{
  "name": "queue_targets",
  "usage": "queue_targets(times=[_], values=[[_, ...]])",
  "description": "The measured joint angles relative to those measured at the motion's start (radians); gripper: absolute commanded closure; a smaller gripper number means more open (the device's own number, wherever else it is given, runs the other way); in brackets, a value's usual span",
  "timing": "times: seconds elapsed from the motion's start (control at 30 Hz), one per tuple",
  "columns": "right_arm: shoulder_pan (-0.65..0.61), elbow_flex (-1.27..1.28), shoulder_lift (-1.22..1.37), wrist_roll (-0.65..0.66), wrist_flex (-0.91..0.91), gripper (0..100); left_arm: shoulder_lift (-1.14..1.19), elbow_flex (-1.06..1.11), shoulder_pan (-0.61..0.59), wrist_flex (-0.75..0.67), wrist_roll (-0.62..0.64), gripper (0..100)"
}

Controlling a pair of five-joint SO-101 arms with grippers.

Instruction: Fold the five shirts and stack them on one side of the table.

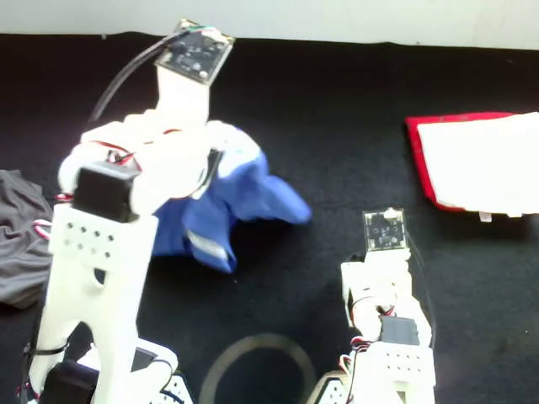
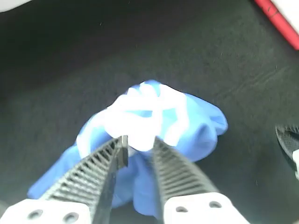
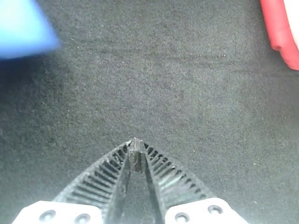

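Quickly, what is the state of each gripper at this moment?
Left gripper: opening, letting go of the blue shirt.
Right gripper: closed, holding nothing.

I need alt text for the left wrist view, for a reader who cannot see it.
The left gripper lets go of a crumpled blue shirt with white patches, above a black table. The edge of a red shirt lies farther off.
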Motion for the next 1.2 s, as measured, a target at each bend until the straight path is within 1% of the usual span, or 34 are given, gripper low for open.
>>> queue_targets(times=[0.07,0.13,0.23,0.3,0.4,0.47,0.57,0.67,0.83,1.0,1.1,1.2], values=[[0.000,0.000,0.000,0.000,0.000,99.0,0.002,0.018,0.005,-0.026,0.006,76],[0.000,0.000,0.000,0.000,0.000,99.0,-0.003,0.014,0.000,-0.034,0.040,76],[0.000,0.000,0.000,0.000,0.000,99.0,-0.014,-0.028,-0.069,-0.011,0.057,77],[0.000,0.000,0.000,0.000,0.000,99.0,-0.029,-0.043,-0.163,0.028,0.046,77],[0.000,0.000,0.000,0.000,0.000,99.0,-0.031,-0.034,-0.341,0.106,-0.006,77],[-0.003,0.000,0.000,0.000,0.020,99.0,-0.031,0.029,-0.471,0.138,-0.055,77],[-0.049,-0.021,0.002,0.000,0.127,99.0,-0.031,0.163,-0.644,0.147,-0.129,77],[-0.091,-0.160,0.000,0.000,0.258,98.6,-0.031,0.302,-0.783,0.127,-0.172,77],[-0.157,-0.420,0.008,0.000,0.376,98.6,-0.031,0.488,-0.927,0.025,-0.189,77],[-0.284,-0.657,0.180,0.000,0.496,98.6,-0.031,0.539,-1.011,-0.006,-0.189,77],[-0.396,-0.804,0.334,0.000,0.551,98.6,-0.031,0.539,-1.063,-0.014,-0.189,77],[-0.525,-0.970,0.512,0.000,0.629,98.5,-0.031,0.539,-1.077,-0.012,-0.189,77]])
